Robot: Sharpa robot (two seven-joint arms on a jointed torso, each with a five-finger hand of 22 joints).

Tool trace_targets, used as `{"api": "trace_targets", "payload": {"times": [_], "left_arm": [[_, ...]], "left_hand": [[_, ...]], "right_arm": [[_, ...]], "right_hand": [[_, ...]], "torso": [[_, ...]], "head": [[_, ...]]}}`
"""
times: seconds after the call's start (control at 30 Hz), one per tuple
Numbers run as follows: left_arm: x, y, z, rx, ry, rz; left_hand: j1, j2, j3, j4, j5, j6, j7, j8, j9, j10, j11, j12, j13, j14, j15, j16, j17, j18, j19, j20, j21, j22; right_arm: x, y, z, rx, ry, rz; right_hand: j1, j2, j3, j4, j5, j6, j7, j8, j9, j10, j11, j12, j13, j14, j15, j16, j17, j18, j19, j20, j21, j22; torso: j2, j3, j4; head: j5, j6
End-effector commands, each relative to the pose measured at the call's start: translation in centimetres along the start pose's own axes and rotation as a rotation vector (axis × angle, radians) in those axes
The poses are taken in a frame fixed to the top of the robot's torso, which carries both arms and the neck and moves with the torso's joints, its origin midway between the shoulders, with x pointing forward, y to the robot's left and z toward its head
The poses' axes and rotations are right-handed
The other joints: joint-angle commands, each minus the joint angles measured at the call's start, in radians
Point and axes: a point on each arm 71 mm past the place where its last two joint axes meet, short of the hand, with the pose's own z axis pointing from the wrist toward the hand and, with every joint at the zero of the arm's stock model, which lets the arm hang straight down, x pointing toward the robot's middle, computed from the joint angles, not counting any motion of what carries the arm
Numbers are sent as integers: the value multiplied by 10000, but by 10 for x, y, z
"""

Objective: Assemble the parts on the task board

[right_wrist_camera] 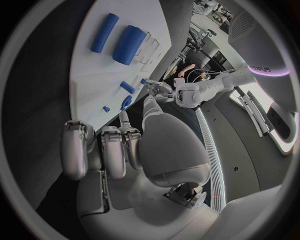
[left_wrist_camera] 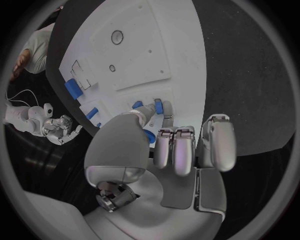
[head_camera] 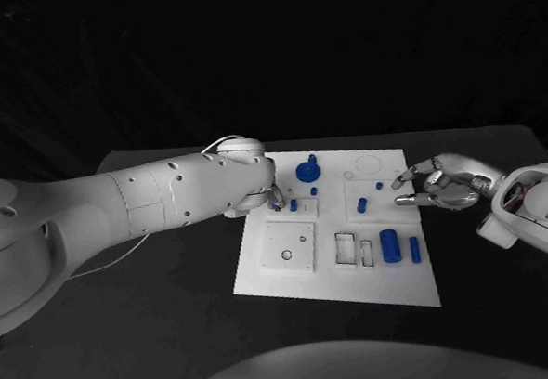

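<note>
The white task board [head_camera: 306, 279] lies mid-table. On it are a round blue part [head_camera: 308, 170], small blue parts [head_camera: 294, 205] [head_camera: 361, 204], a thick blue cylinder [head_camera: 390, 244] and a slim blue bar [head_camera: 415, 249]. My left hand [head_camera: 269, 196] hovers over the board's far left corner, fingers curled down, thumb reaching toward the small parts [left_wrist_camera: 158, 106]. A blue part [left_wrist_camera: 149, 135] shows between thumb and fingers; whether it is held is unclear. My right hand [head_camera: 438, 186] sits at the board's right edge, fingers apart, holding nothing. The right wrist view shows the cylinder [right_wrist_camera: 129, 44] and bar [right_wrist_camera: 103, 32].
The board carries a square raised plate [head_camera: 289, 246] and two narrow rectangular slots [head_camera: 346, 248] near its front. Black table [head_camera: 167, 306] surrounds the board on all sides, with open room at the front left.
</note>
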Motion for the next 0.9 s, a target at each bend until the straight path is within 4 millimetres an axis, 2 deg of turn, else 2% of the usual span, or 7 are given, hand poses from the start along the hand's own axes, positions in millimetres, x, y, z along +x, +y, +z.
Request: {"api": "trace_targets", "payload": {"times": [0.03,0.3,0.43,0.67,0.73,0.8,0.9], "left_arm": [[2,2,0,-501,233,280],[3,4,0,-576,342,370],[3,4,0,-565,311,339],[3,3,0,-522,308,316],[3,3,0,-509,301,304],[3,4,0,-496,297,291],[3,4,0,-484,307,268]], "left_hand": [[-95,-17,-81,14,-57,-16,52,-63,-54,1040,92,31,2613,1052,49,25,2634,140,-36,6,-65,1732],[-107,-11,-176,54,-94,-1,57,-100,-106,1040,106,31,2613,1052,63,25,2634,145,-44,19,-91,1726],[105,48,-174,-50,265,81,21,-121,-171,1040,83,31,2613,1052,53,25,2634,148,-36,21,-102,1734],[192,58,-168,-99,323,132,3,-117,-192,1040,68,31,2613,1052,44,25,2634,149,-37,18,-115,1735],[144,25,-232,-55,213,138,19,-135,-216,1040,75,31,2613,1052,45,25,2634,149,-34,18,-120,1737],[26,7,-364,68,-80,150,39,-167,-261,1040,90,31,2613,1052,56,25,2634,149,-34,24,-134,1739],[-107,12,-520,234,-339,107,77,-245,-339,1040,117,31,2613,1052,74,25,2634,151,-38,36,-159,1739]], "right_arm": [[1,1,0,-89,77,-5],[1,1,1,-86,87,-5],[1,1,1,-80,83,-6],[1,1,1,-53,91,-3],[2,1,1,-50,93,-2],[2,1,0,-47,96,-2],[2,0,0,-43,99,-1]], "right_hand": [[38,92,-36,-27,62,66,3,-50,-9,1042,85,-12,2602,1043,98,34,2629,173,-47,-11,-46,2013],[46,94,-38,-36,70,71,5,-49,-13,1042,86,-12,2602,1043,99,34,2629,173,-49,-10,-48,2012],[46,94,-38,-36,70,71,5,-49,-13,1042,86,-12,2602,1043,99,34,2629,173,-49,-10,-48,2012],[46,94,-38,-36,70,71,5,-49,-13,1042,86,-12,2602,1043,99,34,2629,173,-49,-10,-48,2012],[46,94,-38,-36,70,71,5,-49,-13,1042,86,-12,2602,1043,99,34,2629,173,-49,-10,-48,2012],[53,100,-38,-42,77,74,6,-49,-16,1042,87,-12,2602,1043,100,34,2629,175,-54,-10,-55,2010],[53,100,-38,-42,77,74,6,-49,-16,1042,87,-12,2602,1043,100,34,2629,175,-54,-10,-55,2010]], "torso": [[-5,0,-1],[-2,-1,-2],[3,-2,2],[2,-2,-3],[0,-1,-2],[-1,1,0],[-2,0,2]], "head": [[12,0],[5,0],[6,0],[8,0],[16,0],[16,0],[10,0]]}}
